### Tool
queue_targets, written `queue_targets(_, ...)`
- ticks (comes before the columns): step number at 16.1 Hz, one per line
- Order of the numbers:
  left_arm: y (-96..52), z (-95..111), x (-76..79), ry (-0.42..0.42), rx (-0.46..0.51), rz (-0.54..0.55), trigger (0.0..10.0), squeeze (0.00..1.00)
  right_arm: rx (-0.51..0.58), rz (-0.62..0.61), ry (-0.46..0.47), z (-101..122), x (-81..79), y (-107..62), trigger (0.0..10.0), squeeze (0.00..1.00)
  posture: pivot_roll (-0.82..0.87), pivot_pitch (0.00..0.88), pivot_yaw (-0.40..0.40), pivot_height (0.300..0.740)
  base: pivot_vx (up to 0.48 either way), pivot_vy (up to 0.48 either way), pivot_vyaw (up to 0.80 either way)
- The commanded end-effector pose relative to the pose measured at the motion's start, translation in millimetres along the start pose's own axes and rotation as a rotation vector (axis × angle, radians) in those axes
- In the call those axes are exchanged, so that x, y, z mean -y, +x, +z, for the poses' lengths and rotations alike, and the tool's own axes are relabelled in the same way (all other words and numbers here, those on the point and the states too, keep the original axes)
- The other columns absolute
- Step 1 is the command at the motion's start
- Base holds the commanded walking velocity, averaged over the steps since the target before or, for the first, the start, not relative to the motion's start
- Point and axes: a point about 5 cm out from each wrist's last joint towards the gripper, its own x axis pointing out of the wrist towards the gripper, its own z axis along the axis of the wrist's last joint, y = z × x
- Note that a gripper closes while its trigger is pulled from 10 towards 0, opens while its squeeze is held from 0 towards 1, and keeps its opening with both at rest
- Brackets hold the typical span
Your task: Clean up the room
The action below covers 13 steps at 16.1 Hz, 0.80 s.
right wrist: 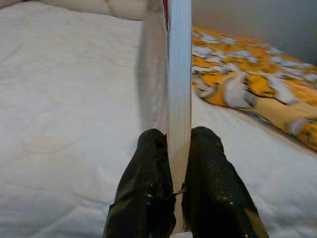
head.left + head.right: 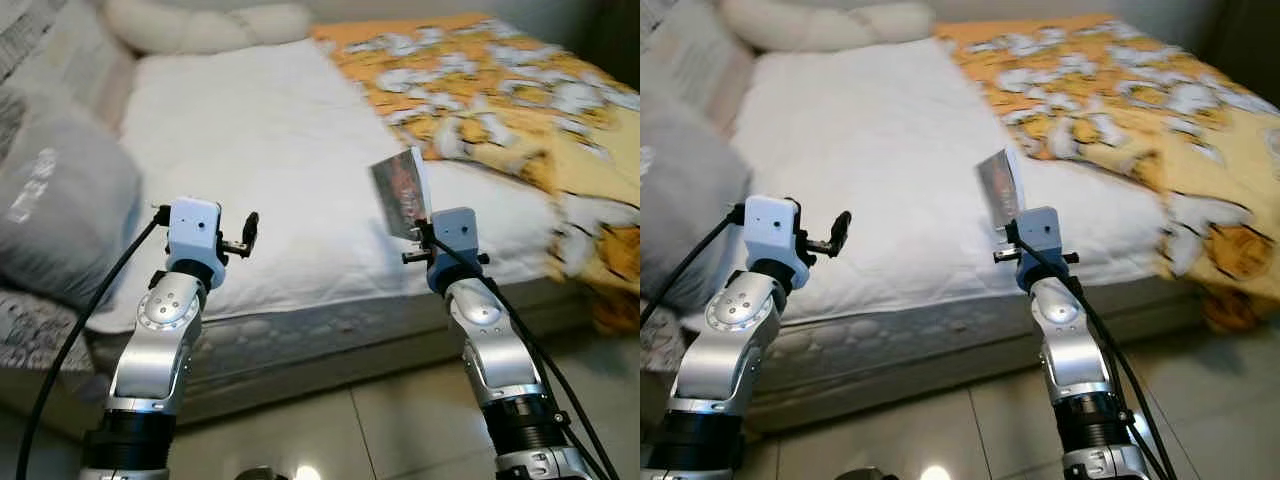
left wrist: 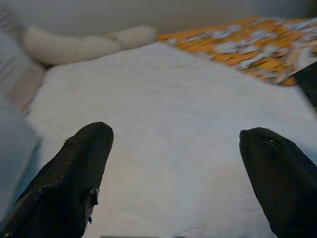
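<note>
While gripped upright, one book (image 1: pixel 179 89).

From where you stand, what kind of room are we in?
Most likely a bedroom. A bed with a white sheet lies ahead, an orange patterned blanket over its far side and a long pillow at its head. The right gripper holds a book above it.

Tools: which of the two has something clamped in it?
The right tool: its black fingers are shut on a thin white-paged book held upright over the white bed sheet. The left tool is open.
</note>
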Motion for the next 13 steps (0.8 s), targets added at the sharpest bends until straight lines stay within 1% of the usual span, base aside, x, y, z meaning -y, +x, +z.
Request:
queue_targets(1,-0.7,-2.3,-5.2,-0.001,-0.010,0.026,10.0,0.42,0.061,0.054,-0.011,15.3,-11.0,3.4,10.0,0.00,0.03,0.000,0.037,0.740,0.300,0.000,0.80)
queue_targets(3,0.0,-1.5,-6.4,-0.002,-0.009,0.032,10.0,0.42,0.070,0.110,-0.028,16.5,-17.9,2.1,10.0,0.00,0.03,0.000,0.037,0.740,0.304,0.000,0.80)
queue_targets(8,0.6,-1.7,-8.5,-0.004,-0.011,0.044,10.0,0.42,0.074,0.138,-0.034,16.0,-19.1,0.7,10.0,0.00,0.03,0.000,0.037,0.740,0.307,0.000,0.80)
queue_targets(10,-0.1,-2.6,-9.8,-0.009,-0.013,0.052,10.0,0.42,0.079,0.167,-0.031,15.1,-20.3,-1.0,10.0,0.00,0.03,0.000,0.036,0.740,0.306,0.000,0.00)
queue_targets(13,-0.4,-3.2,-9.0,-0.014,-0.015,0.053,10.0,0.42,0.079,0.177,-0.037,15.1,-19.5,-1.2,10.0,0.00,0.03,0.000,0.036,0.740,0.308,0.000,0.00)
